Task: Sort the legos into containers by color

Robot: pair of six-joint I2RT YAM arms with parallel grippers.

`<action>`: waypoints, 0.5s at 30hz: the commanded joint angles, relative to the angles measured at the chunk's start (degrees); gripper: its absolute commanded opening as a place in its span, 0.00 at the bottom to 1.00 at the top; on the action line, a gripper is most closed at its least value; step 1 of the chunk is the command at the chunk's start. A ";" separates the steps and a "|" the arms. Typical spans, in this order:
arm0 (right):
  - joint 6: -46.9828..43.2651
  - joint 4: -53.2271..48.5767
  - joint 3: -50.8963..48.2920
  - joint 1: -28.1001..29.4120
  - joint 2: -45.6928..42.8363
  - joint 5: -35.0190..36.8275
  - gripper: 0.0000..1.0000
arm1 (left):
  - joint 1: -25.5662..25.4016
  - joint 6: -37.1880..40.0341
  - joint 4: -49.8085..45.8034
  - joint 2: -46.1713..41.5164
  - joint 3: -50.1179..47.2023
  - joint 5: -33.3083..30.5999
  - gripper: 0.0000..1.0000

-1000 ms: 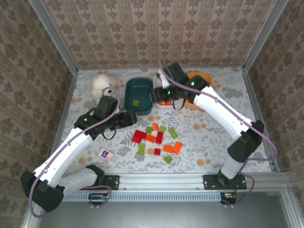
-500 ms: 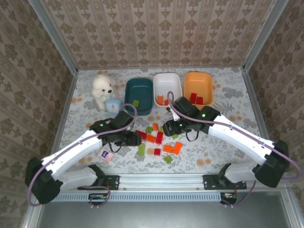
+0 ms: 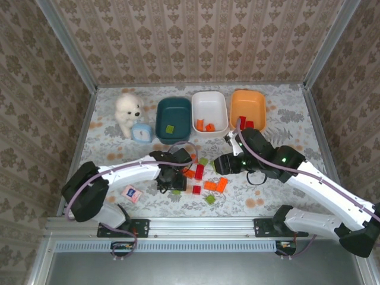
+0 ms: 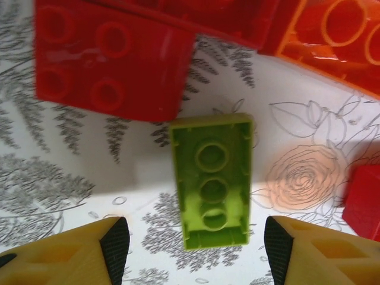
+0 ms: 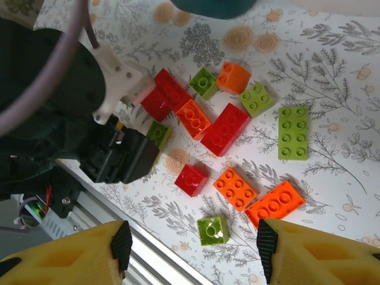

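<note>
My left gripper [image 4: 196,249] is open, its yellow fingers [image 4: 116,246] either side of an oblong light green lego [image 4: 212,181] lying on the table, not touching it. A red lego [image 4: 110,59] lies just beyond it. In the top view the left gripper [image 3: 171,180] is at the left edge of the lego pile [image 3: 205,178]. My right gripper [image 3: 222,165] hangs open above the pile, a small green lego [image 5: 213,230] below its fingers. The teal tub [image 3: 160,122] holds one green lego, the white tub [image 3: 211,101] orange ones, the orange tub [image 3: 248,101] red ones.
A white plush dog [image 3: 128,110] and a light-blue round object [image 3: 141,133] stand left of the teal tub. A pink-and-white card [image 3: 130,193] lies near the front left. The metal rail [image 3: 202,225] runs along the near edge.
The left gripper has come down from beside the teal tub onto the pile's left edge, over the green oblong lego. The right gripper has left the white tub and pulled back above the pile.
</note>
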 commanded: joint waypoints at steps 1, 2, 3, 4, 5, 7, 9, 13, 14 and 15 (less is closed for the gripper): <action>0.41 -2.05 -1.09 -1.04 -0.69 -1.20 0.61 | -0.76 -1.52 1.37 2.34 2.46 -0.96 0.65; 0.30 -2.08 -1.09 -1.35 -0.69 -1.37 0.61 | -0.90 -1.55 0.95 3.16 2.95 -1.13 0.65; 0.24 -2.14 -1.11 -1.44 -0.68 -1.41 0.61 | -0.94 -1.63 0.47 3.88 3.37 -1.46 0.65; 0.10 -2.11 -1.03 -1.75 -0.66 -1.63 0.61 | -1.01 -1.83 0.11 4.55 3.68 -1.80 0.65; -0.01 -2.09 -0.94 -1.97 -0.69 -1.91 0.61 | -1.05 -1.93 -0.14 5.27 3.77 -2.00 0.65; -0.20 -2.04 -0.63 -2.40 -0.56 -2.24 0.61 | -1.01 -2.26 -0.63 6.29 3.89 -2.36 0.63; -0.34 -1.97 -0.42 -2.96 -0.45 -2.63 0.61 | -1.17 -2.36 -0.93 7.21 4.24 -2.61 0.60; -0.56 -1.85 -0.32 -3.90 -0.16 -3.42 0.61 | -1.95 -2.22 -2.05 9.38 5.22 -3.48 0.55; -0.56 -1.69 -0.32 -4.14 -0.15 -3.59 0.61 | -2.23 -2.18 -2.42 9.96 5.47 -3.76 0.53; -0.62 -1.60 -0.32 -4.30 -0.14 -3.66 0.61 | -2.47 -2.23 -2.73 10.43 5.64 -4.02 0.52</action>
